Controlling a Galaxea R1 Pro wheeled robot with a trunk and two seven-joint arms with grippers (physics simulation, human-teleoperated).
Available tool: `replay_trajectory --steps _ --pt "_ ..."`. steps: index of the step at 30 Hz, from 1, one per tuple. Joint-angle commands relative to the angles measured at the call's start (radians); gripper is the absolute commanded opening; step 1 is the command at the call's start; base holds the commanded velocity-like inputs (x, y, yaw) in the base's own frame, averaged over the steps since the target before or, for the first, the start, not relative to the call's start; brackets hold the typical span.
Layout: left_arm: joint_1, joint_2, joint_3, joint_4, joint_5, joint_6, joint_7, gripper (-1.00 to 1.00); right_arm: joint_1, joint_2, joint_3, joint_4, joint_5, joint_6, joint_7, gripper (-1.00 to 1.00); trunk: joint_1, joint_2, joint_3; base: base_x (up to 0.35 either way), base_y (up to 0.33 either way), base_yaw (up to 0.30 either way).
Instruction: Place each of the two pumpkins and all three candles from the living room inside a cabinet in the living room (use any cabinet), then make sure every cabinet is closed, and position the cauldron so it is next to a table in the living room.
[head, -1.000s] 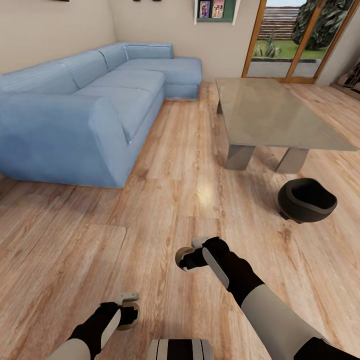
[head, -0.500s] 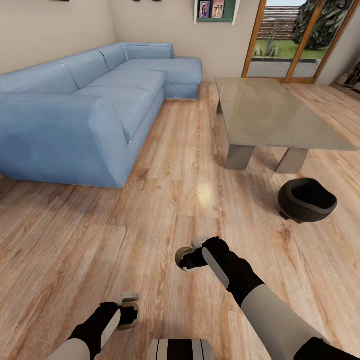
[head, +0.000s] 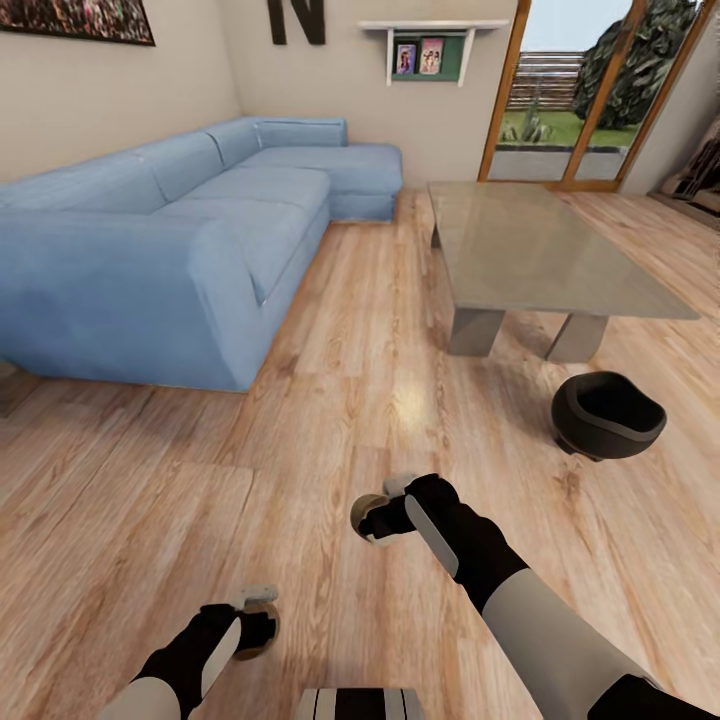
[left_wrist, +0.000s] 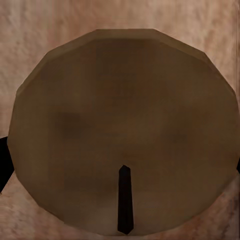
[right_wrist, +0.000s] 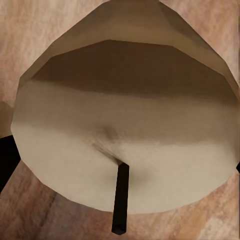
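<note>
Left tool (head: 262, 628) clamped on one candle (left_wrist: 125, 130), right tool (head: 377, 520) on another candle (right_wrist: 125, 130), cauldron (head: 607, 413) beside coffee table (head: 540, 250).

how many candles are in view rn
2. One candle is in the right gripper, above the floor in front of the robot; the other candle is in the left gripper, nearer the robot's base. A third may be hidden.

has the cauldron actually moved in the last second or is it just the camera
No. The cauldron keeps its place just off the coffee table leg; both shifted together in the head view, so the camera tilted up.
</note>
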Motion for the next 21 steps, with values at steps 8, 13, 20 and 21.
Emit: replay_trajectory --steps 8,13,20,21 --pt "0.000 0.005 0.000 -0.015 0.010 0.010 -0.002 -1.00 -0.001 -0.001 0.000 0.000 -0.009 0.004 -0.009 -1.00 -0.004 0.002 0.030 0.000 0.000 0.000" --pt "0.000 0.007 0.003 -0.093 0.012 0.043 -0.018 -1.00 -0.001 -0.001 0.000 0.009 -0.009 0.004 -0.007 -1.00 -0.006 0.003 0.050 0.000 0.000 0.000" --pt "-0.002 0.028 0.017 -0.183 0.100 0.180 -0.024 -1.00 0.000 -0.001 0.000 0.017 -0.008 0.002 -0.007 -1.00 -0.009 0.004 0.084 0.000 0.000 -0.103" --pt "-0.004 0.031 0.019 -0.183 0.108 0.188 -0.025 -1.00 0.001 -0.001 0.001 0.017 -0.008 0.002 -0.007 -1.00 -0.010 0.005 0.089 0.000 0.000 -0.133"
